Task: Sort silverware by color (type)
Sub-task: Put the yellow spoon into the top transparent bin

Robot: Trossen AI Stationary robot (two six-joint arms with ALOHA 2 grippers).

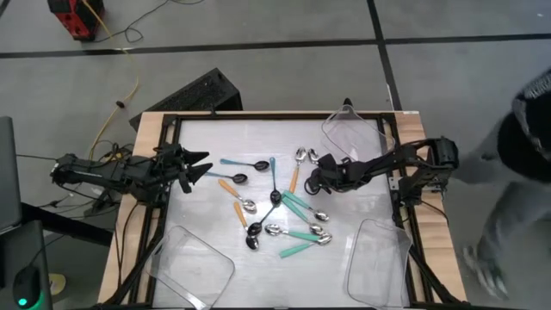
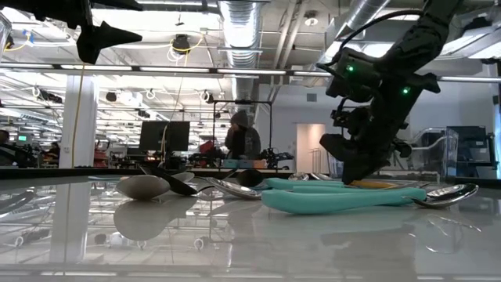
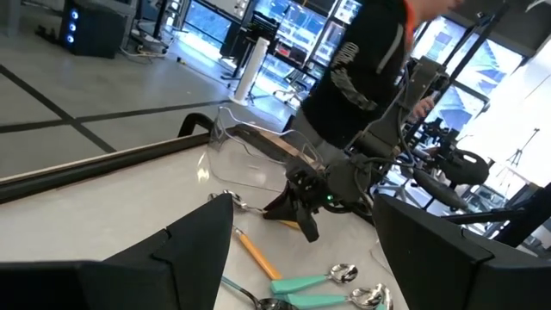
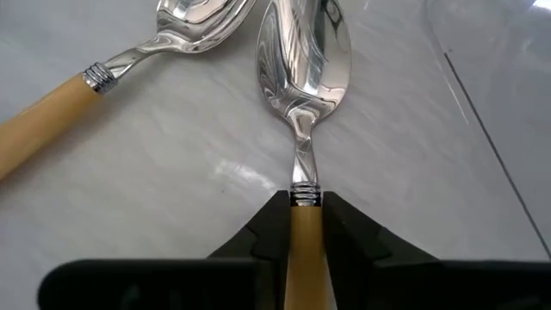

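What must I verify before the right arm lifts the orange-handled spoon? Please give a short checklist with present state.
1. Right pincer closed on the handle of the orange spoon: ok.
2. Handle centred between the fingers: ok.
3. Neighbouring orange spoon apart from the held one: cannot tell, the bowls lie very near.
4. Clear tray beside the right arm free to receive it: ok.
5. Left pincer open and waiting at the table's left edge, away from the pile: ok.

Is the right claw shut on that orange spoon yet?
Yes: the right claw is shut on the orange spoon, fingers pressing both sides of its handle.
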